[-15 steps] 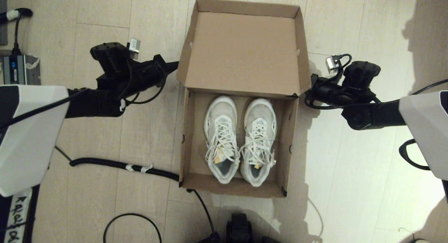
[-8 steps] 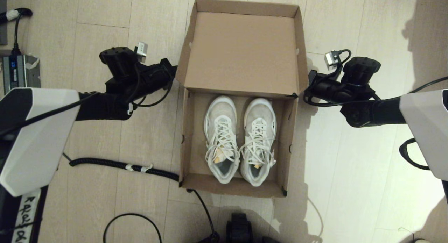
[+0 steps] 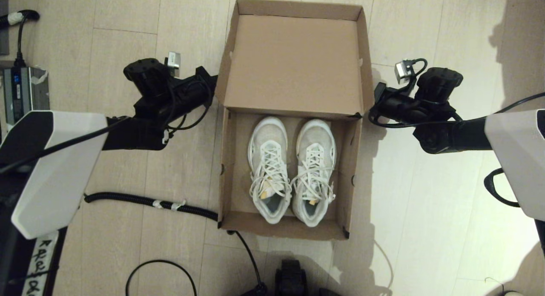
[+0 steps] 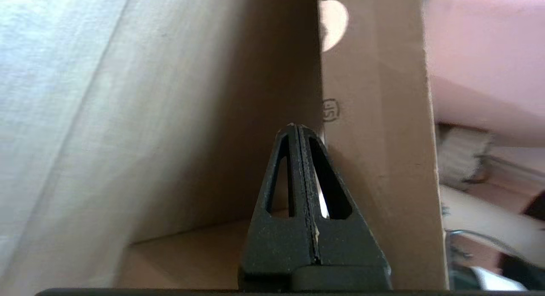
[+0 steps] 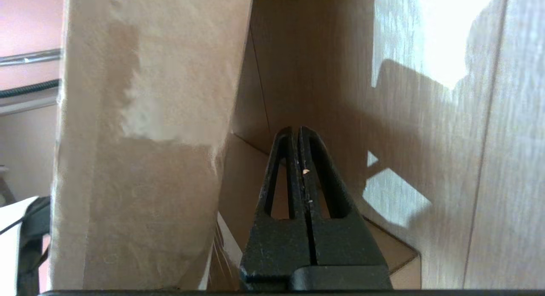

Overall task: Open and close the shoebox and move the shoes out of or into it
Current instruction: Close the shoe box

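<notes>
The brown shoebox (image 3: 224, 172) lies open on the floor, its hinged lid (image 3: 294, 61) standing up at the far side. Inside, the two white lace-up sneakers (image 3: 270, 168) (image 3: 314, 170) lie side by side, toes toward the lid. My left gripper (image 3: 212, 79) is shut and empty, its tips against the outside of the lid's left side flap (image 4: 374, 117). In the left wrist view the left gripper (image 4: 296, 126) points behind that flap. My right gripper (image 3: 375, 101) is also shut and empty, beside the lid's right side flap (image 5: 149, 138). The right gripper (image 5: 296, 128) points behind it.
A black corrugated hose (image 3: 149, 201) runs across the wooden floor to the box's near left corner. A grey device (image 3: 23, 89) sits at the far left, with thin cables (image 3: 162, 270) and my base (image 3: 291, 279) at the near edge.
My left arm has swung in toward the lid's left flap, its tips now touching it. My right gripper has crept slightly forward beside the right flap. Box and shoes have not moved.
</notes>
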